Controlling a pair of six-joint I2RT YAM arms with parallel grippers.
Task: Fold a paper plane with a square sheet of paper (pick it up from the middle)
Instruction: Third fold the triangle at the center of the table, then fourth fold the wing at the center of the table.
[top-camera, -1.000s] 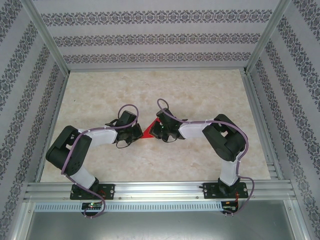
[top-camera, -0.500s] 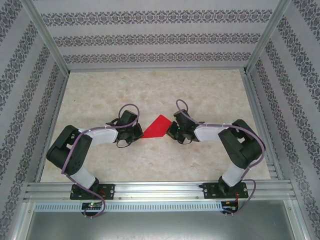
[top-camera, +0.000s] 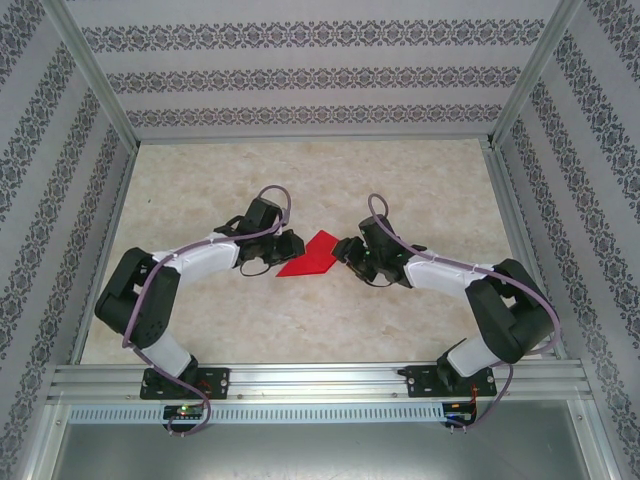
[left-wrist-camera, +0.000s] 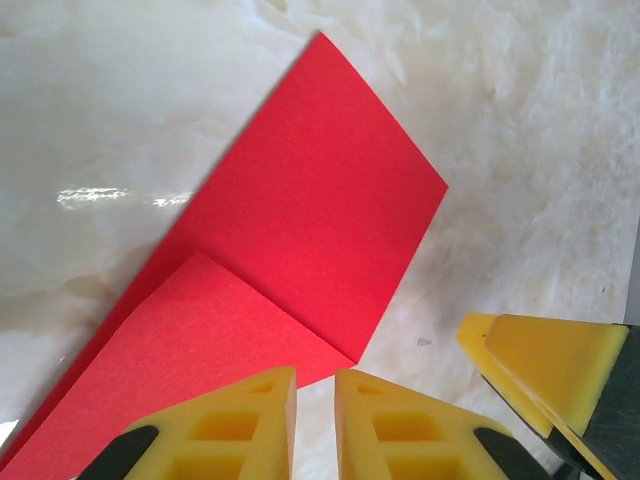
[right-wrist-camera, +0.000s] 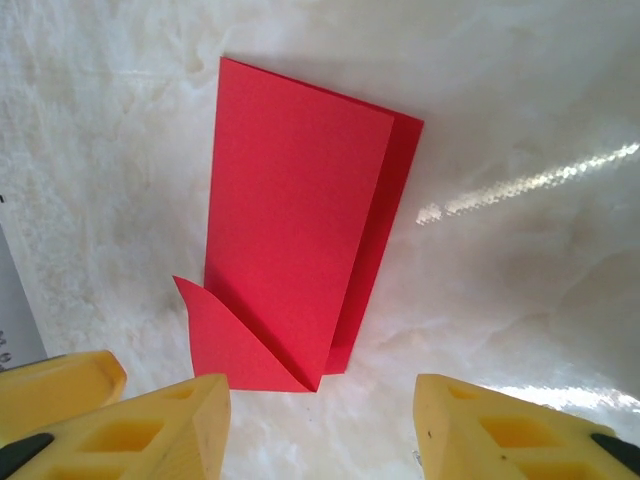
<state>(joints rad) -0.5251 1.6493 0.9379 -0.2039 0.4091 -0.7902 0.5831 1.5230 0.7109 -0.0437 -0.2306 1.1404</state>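
The square sheet of paper (top-camera: 312, 255), a creased red shape folded double with one corner turned in, lies flat on the desk (top-camera: 400, 180) between the two arms, in no container. It looks light, thin and limp. It will likely slide on the glossy surface and crease wherever it is pinched, so a hold along the folded middle seems safest. The left gripper (left-wrist-camera: 315, 375) has its jaws barely parted and empty at the paper's edge. The right gripper (right-wrist-camera: 320, 385) has its jaws wide apart, holding nothing.
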